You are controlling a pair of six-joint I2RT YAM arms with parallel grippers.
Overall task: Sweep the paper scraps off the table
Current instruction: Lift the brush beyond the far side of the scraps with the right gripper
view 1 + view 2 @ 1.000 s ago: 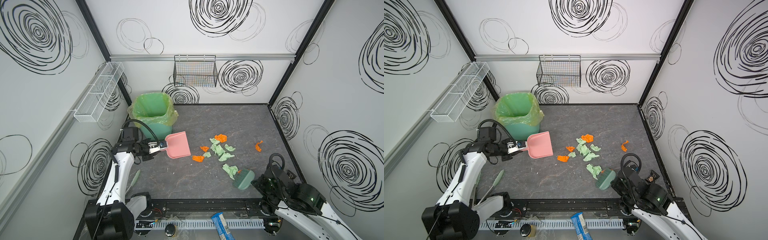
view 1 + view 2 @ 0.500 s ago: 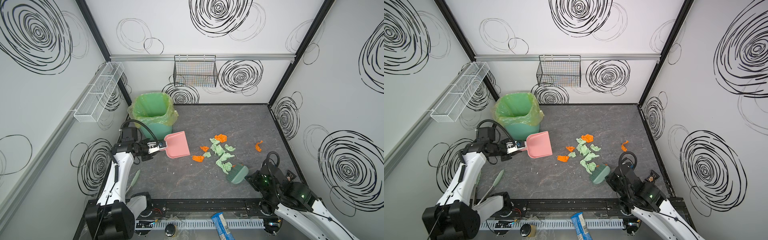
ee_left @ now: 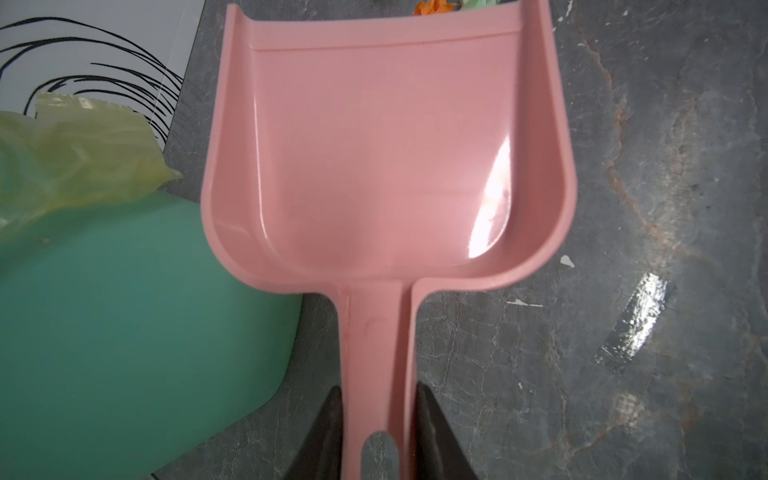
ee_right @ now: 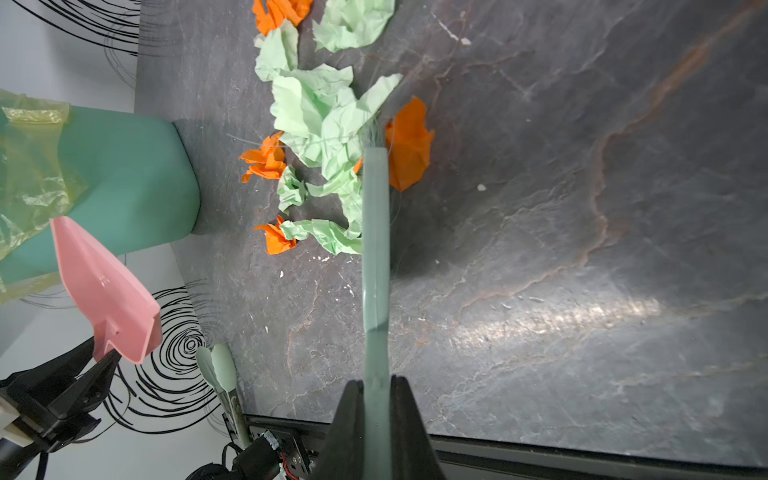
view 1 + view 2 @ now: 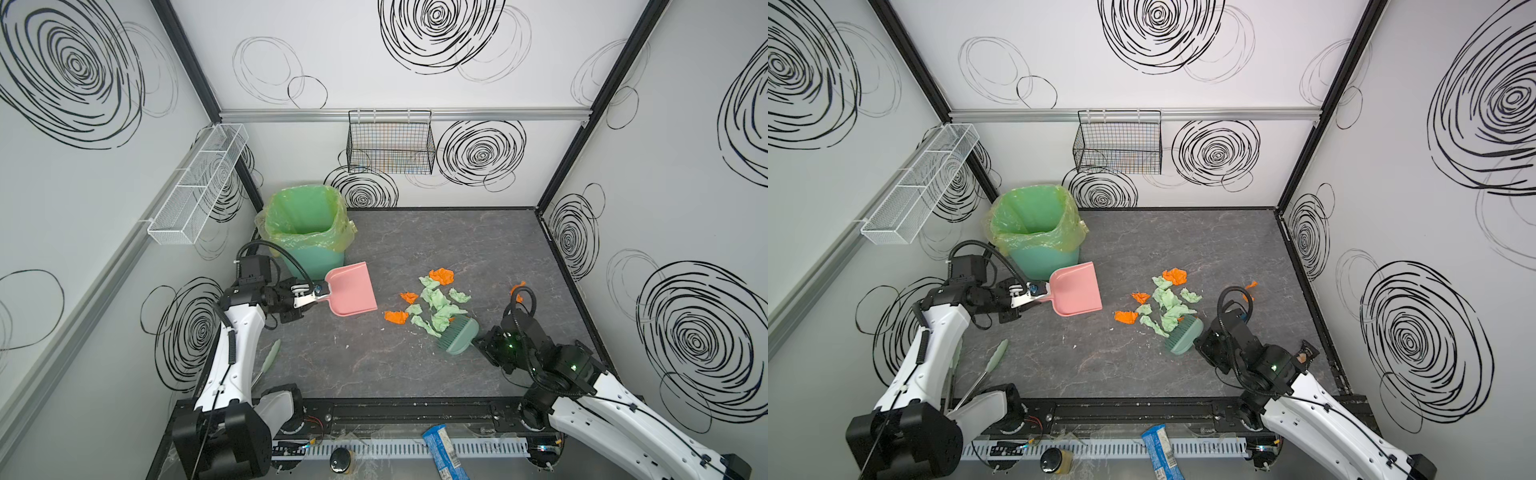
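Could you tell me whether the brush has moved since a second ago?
Yes: the teal brush moved left, toward the stationary pink dustpan.

Place: robot lab test cell
Walls: white panels (image 5: 353,54) with black swirls, black frame posts (image 5: 185,62)
Fittings: wire basket (image 5: 390,143), mesh shelf (image 5: 195,187), cable duct (image 5: 374,448)

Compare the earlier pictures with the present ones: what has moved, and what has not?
The right gripper, shut on the brush, moved toward the dustpan, pushing loose green paper scraps into the pile. Nothing was grasped or released. The left gripper, the dustpan and the stray orange scrap stayed put.
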